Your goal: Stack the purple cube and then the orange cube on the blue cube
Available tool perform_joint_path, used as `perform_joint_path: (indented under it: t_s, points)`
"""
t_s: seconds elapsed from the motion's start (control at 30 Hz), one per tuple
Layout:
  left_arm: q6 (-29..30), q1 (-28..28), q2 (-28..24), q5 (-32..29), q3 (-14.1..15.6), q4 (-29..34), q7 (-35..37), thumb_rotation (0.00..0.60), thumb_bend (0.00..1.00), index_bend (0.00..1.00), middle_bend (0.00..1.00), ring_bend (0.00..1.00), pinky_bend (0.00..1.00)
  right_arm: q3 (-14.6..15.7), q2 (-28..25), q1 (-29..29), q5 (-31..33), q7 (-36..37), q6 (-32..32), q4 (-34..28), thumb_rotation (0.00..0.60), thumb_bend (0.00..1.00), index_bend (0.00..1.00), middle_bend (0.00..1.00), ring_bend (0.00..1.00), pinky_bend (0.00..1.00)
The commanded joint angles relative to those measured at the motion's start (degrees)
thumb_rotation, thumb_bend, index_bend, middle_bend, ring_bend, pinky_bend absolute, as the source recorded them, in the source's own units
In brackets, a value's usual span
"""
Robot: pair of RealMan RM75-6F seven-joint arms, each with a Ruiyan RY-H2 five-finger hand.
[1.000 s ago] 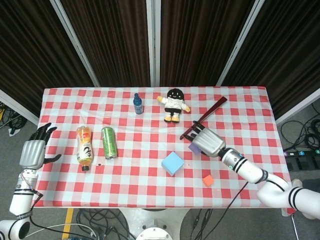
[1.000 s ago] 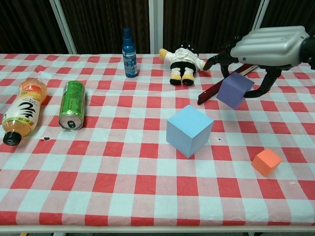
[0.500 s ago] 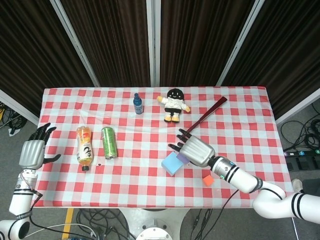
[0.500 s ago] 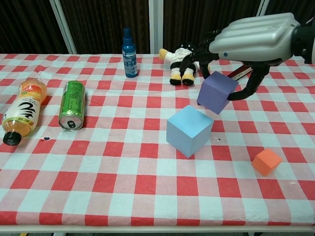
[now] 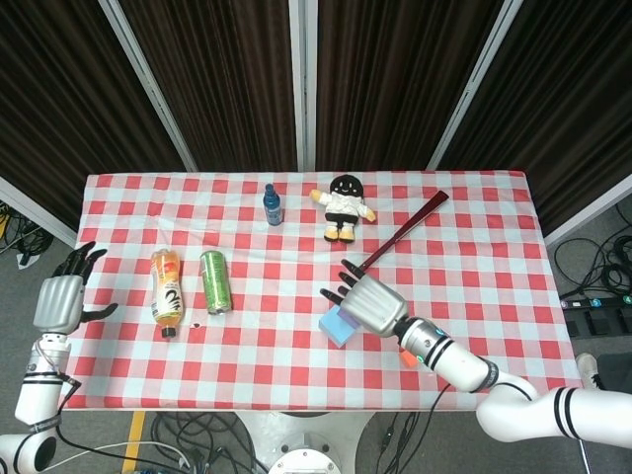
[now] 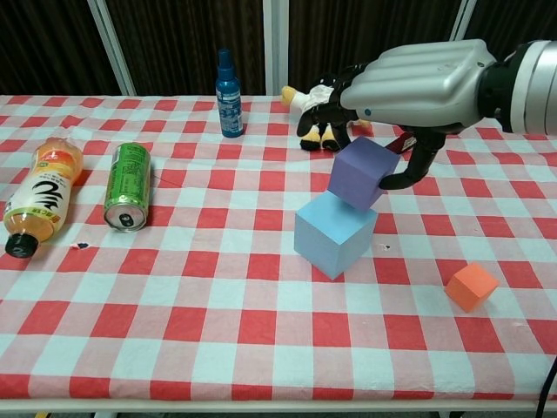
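Since a second ago the right hand (image 5: 367,302) has carried the purple cube leftward from beside the red stick (image 5: 405,230); from the head camera it now covers part of the blue cube (image 5: 338,326), the purple one hidden beneath it. The left hand (image 5: 59,299) hangs open, well apart.

From the chest camera, the right hand (image 6: 416,87) grips the purple cube (image 6: 364,171), tilted, its lower corner seemingly touching the blue cube (image 6: 332,233) toward its back right edge. Squaring it up comes next, probably. The orange cube (image 6: 471,286) waits on the desk (image 6: 218,331), nearer the right hand.
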State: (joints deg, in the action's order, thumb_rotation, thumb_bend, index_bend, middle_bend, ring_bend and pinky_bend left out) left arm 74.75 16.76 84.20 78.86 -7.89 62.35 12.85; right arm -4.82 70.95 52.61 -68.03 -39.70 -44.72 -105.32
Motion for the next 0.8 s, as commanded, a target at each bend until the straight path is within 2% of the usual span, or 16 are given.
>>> perform_joint_path:
  t_s: [0.03, 0.3, 0.8]
  points:
    - [0.24, -0.05, -0.19, 0.11, -0.1, 0.2, 0.45, 0.6, 0.09, 0.23, 0.18, 0.13, 0.25, 0.46, 1.73, 0.76, 6.37, -5.42, -2.73, -2.81, 0.6, 0.2, 0.13, 0.44, 0.14, 0.05]
    - [0.44, -0.18, -0.54, 0.13, -0.25, 0.51, 1.42, 0.6, 0.09, 0.23, 0.18, 0.13, 0.25, 1.39, 3.85, 2.96, 12.63, -10.52, -5.32, -4.04, 0.6, 0.19, 0.13, 0.44, 0.15, 0.05]
    - [0.25, -0.23, -0.65, -0.08, -0.38, 0.45, 2.05, 0.6, 0.09, 0.23, 0.18, 0.13, 0.25, 2.81, 4.95, 5.93, 17.01, -11.17, -6.06, -3.66, 0.6, 0.19, 0.13, 0.44, 0.15, 0.05]
